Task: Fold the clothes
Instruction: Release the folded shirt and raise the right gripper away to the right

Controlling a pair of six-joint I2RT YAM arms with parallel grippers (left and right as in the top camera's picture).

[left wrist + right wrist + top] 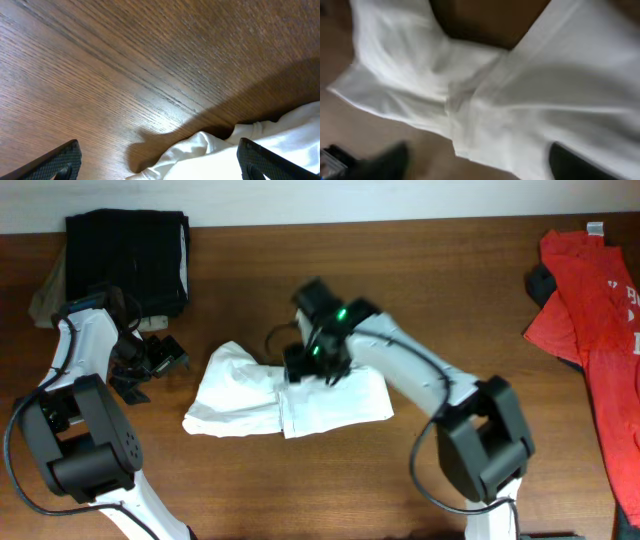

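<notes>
Right end effector (314,366) parted, empty, low over white garment (235,395), left end effector (152,363) splayed wide, empty

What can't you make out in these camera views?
Overhead: the red garment runs off the right edge.
Overhead: the right arm covers part of the white cloth.
Right wrist: blur smears the cloth's folds and the right pincer's fingers.
Left wrist: the bottom edge cuts off the cloth.

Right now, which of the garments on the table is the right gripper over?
The white garment mid-table; the black garment and red garment lie at opposite edges.
</notes>
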